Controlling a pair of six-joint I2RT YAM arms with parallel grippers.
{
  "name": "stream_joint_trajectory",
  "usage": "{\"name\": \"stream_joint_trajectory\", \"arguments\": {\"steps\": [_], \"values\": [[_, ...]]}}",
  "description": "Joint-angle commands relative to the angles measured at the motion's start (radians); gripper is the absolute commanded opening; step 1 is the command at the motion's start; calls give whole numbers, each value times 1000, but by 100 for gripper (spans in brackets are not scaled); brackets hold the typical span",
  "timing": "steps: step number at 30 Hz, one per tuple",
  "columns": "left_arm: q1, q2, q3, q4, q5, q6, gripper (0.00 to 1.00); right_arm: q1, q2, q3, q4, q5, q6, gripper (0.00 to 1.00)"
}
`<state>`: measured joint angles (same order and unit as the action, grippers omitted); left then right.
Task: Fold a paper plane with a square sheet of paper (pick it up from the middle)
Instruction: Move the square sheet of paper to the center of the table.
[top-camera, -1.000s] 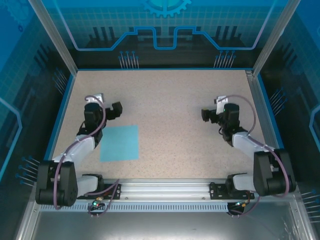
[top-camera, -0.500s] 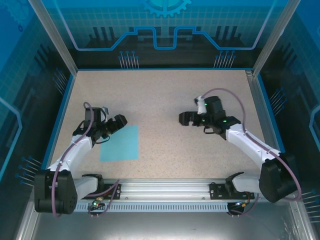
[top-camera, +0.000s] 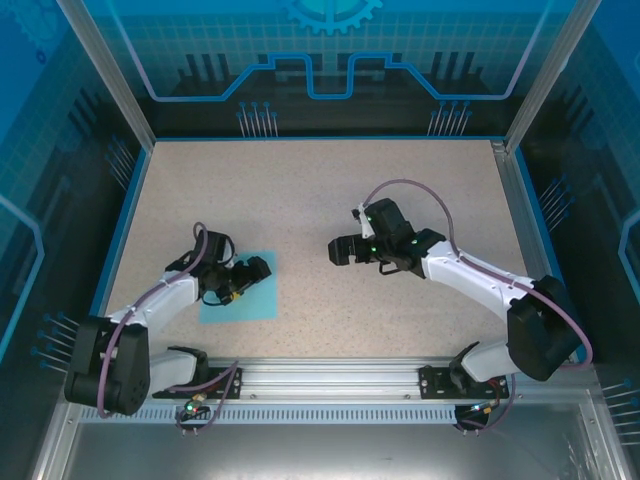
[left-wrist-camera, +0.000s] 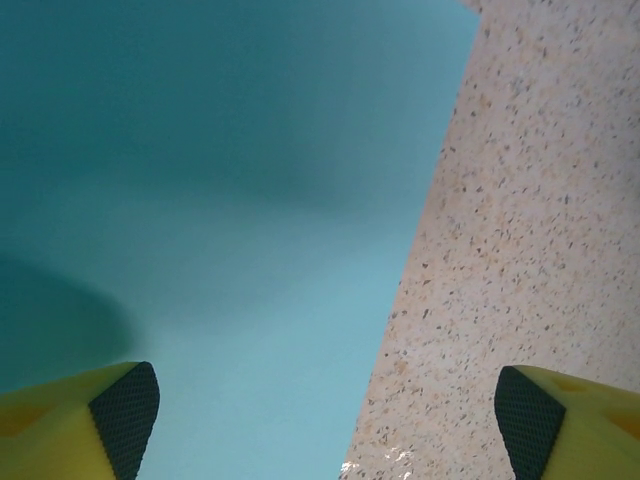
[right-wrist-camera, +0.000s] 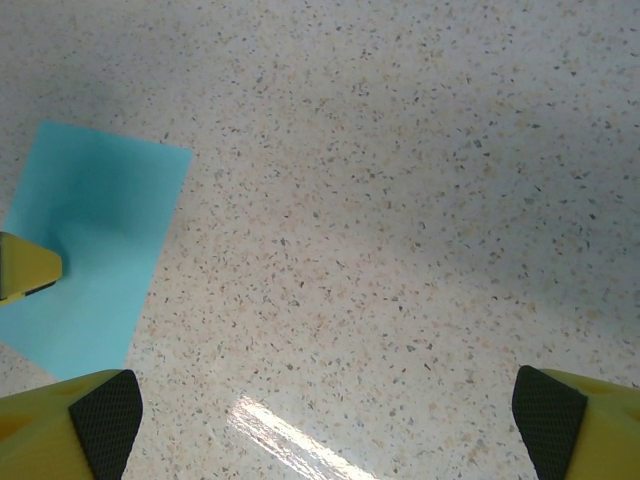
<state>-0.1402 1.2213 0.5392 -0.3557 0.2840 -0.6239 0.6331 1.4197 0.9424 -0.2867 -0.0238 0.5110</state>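
The square sheet of paper (top-camera: 243, 297) lies flat and unfolded on the speckled table at the near left, light blue. My left gripper (top-camera: 264, 268) hangs open over its right edge; in the left wrist view the sheet (left-wrist-camera: 200, 200) spreads under the left fingertip, and the right one is over bare table. The left gripper's midpoint (left-wrist-camera: 327, 420) sits near the paper's edge. My right gripper (top-camera: 337, 250) stands open above bare table, right of the sheet. The right wrist view has the sheet (right-wrist-camera: 95, 250) at far left, with the gripper (right-wrist-camera: 325, 420) wide open. No paper plane is in view.
The speckled tabletop (top-camera: 330, 190) is bounded by blue walls and a metal rail (top-camera: 330, 375) along the near edge, where both arm bases sit. A yellow tip of the left gripper's finger (right-wrist-camera: 25, 268) pokes in over the sheet in the right wrist view.
The left gripper has swung back and right, coming down over the sheet's right edge. The right gripper has travelled left toward the middle of the table. The sheet has stayed put.
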Motion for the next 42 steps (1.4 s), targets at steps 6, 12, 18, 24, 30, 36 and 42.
{"name": "stream_joint_trajectory", "arguments": {"steps": [6,12,18,24,30,36,42], "values": [[-55,92,-69,134,10,-97,91,10,-29,-57,-45,140,80,99],[-158,254,-27,294,58,-180,91,5,-68,-93,-117,266,128,99],[-275,399,104,413,79,-266,91,-18,-127,-136,-100,260,127,99],[-296,306,186,342,-42,-247,94,-61,-133,-102,-95,124,137,99],[-276,17,162,98,-349,-129,99,-27,42,21,-19,-85,164,99],[-164,-250,49,50,-400,-74,99,70,262,209,-36,-68,191,99],[-95,-360,-13,54,-365,-106,99,129,414,346,-51,-95,214,99]]}}
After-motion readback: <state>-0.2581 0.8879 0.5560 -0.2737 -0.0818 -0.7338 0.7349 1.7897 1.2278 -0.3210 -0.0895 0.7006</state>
